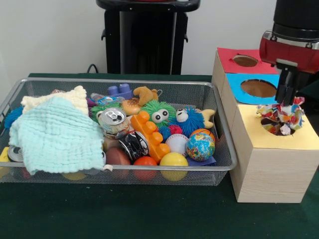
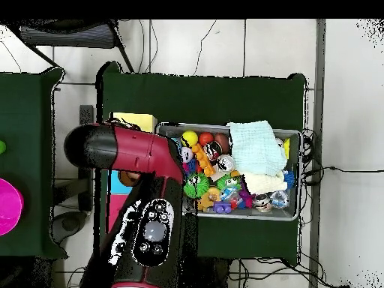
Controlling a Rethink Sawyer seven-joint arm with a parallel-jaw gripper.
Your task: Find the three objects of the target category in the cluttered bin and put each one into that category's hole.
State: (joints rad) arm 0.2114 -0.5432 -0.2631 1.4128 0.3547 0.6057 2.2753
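Over on the left of the front view, the shallow silver wire-mesh bin (image 1: 223, 130) is still packed. A mint waffle-weave cloth (image 1: 57, 137) is draped over its left end, with a cream waffle cloth (image 1: 52, 99) peeking out behind it. Moving right there's a dented silver drink can (image 1: 112, 119), an orange plastic building brick (image 1: 149, 135), a green fuzzy toy with googly eyes (image 1: 158, 114), then a small globe ball (image 1: 200, 146) and a yellow ball (image 1: 173, 163) up against the front wall.

Right of the bin is the pale wooden box with the round hole (image 1: 277, 124) in its yellow top. A white cloth printed with colourful dots (image 1: 284, 117) is bunched up in that hole, partly sticking out. The black gripper (image 1: 286, 99) is straight above, fingers pinched on the cloth's top.
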